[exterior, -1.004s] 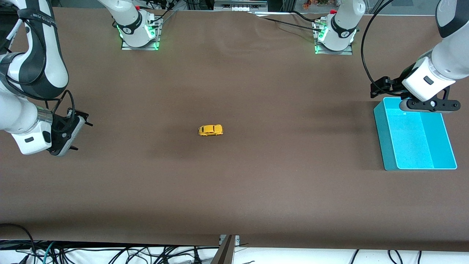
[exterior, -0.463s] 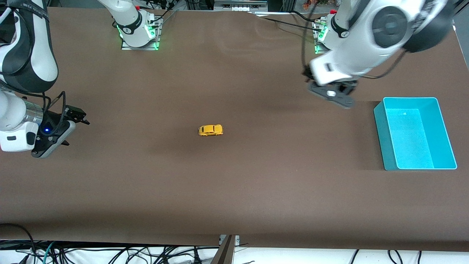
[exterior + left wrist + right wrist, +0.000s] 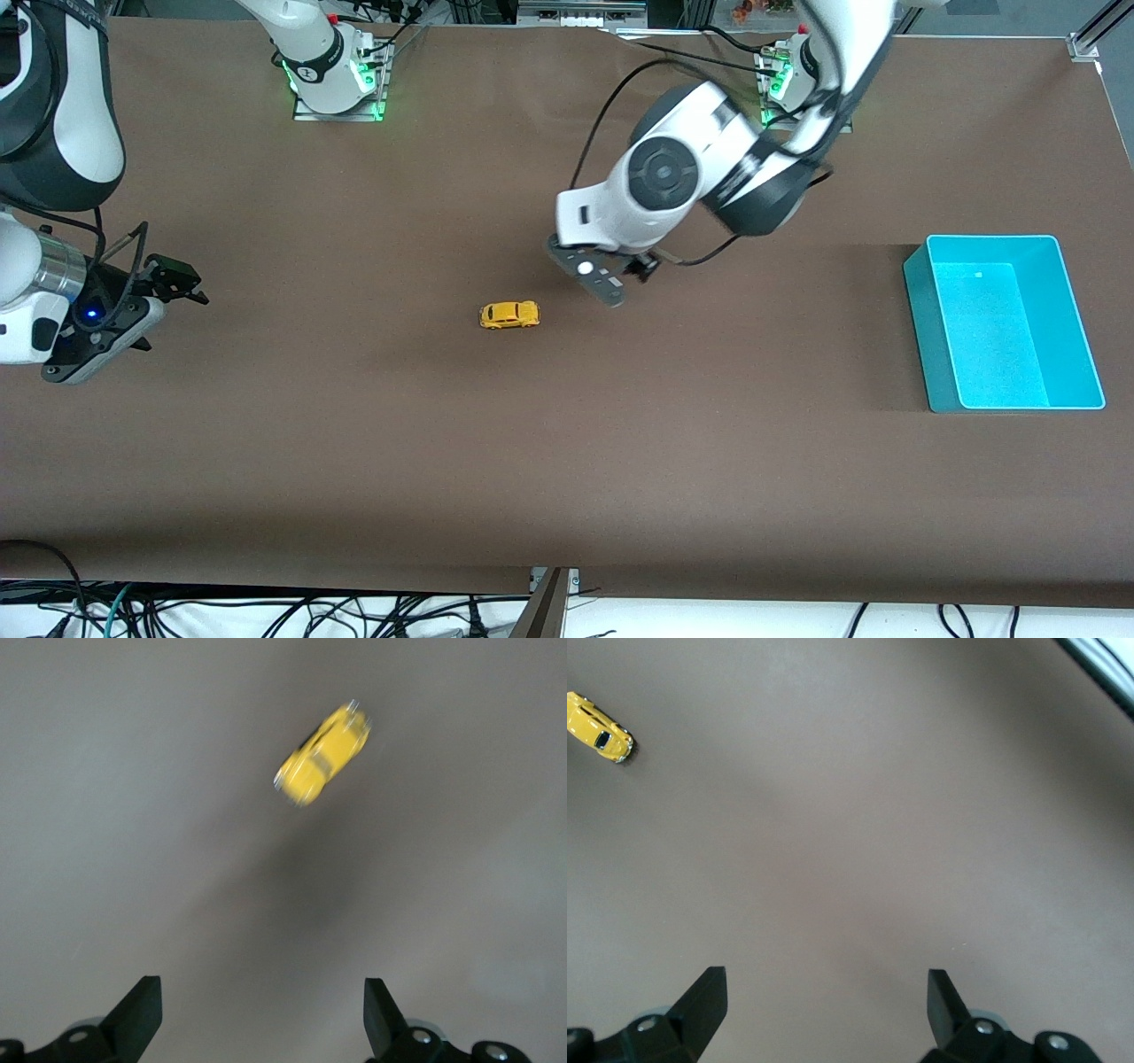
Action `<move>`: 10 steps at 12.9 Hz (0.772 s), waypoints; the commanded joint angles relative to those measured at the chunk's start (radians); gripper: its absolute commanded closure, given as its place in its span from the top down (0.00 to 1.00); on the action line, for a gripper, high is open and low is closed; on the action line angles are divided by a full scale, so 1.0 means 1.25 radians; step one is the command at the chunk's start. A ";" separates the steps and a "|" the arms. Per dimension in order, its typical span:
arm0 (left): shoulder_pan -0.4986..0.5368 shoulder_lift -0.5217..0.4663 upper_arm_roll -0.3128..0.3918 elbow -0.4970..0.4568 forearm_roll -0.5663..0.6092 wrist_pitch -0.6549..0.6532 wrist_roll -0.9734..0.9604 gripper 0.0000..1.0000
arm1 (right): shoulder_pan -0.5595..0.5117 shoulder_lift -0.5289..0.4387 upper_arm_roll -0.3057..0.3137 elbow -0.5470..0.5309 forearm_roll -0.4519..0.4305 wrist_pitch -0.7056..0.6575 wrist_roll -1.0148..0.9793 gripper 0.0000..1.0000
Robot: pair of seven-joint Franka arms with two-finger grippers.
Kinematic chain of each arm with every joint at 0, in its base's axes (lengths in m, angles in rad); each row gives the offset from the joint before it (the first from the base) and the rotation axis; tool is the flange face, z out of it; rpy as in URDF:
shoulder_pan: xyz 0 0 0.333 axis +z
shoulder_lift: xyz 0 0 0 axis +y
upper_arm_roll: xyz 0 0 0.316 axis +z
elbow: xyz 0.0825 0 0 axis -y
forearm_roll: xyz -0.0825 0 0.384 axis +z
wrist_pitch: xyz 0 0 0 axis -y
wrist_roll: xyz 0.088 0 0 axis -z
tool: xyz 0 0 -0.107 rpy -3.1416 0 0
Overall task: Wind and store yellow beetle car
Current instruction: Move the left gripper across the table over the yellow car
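Note:
The yellow beetle car (image 3: 509, 315) stands on its wheels on the brown table, near the middle. It also shows in the left wrist view (image 3: 322, 755) and, small at the edge, in the right wrist view (image 3: 598, 737). My left gripper (image 3: 595, 280) hangs in the air over the table just beside the car, toward the left arm's end. It is open and empty (image 3: 261, 1014). My right gripper (image 3: 102, 341) waits over the right arm's end of the table, open and empty (image 3: 827, 1001).
A teal bin (image 3: 921, 328) stands empty at the left arm's end of the table. The two arm bases (image 3: 337, 80) (image 3: 806, 84) stand along the table's edge away from the camera. Cables hang below the table's near edge.
My left arm has swung from over the teal bin across the table to just beside the car. My right gripper has drifted slightly toward its end of the table. The car has not moved.

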 commanded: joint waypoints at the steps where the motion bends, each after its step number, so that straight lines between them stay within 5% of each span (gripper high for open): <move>1: -0.046 0.066 0.010 0.047 0.022 0.107 0.145 1.00 | 0.003 0.006 -0.004 0.054 -0.017 -0.017 0.013 1.00; 5: -0.136 0.184 0.016 0.036 0.042 0.374 0.328 1.00 | 0.002 0.006 -0.009 0.075 -0.026 -0.009 0.012 1.00; 10: -0.167 0.249 0.036 0.040 0.135 0.391 0.441 1.00 | -0.001 0.011 -0.007 0.086 -0.037 0.006 0.012 1.00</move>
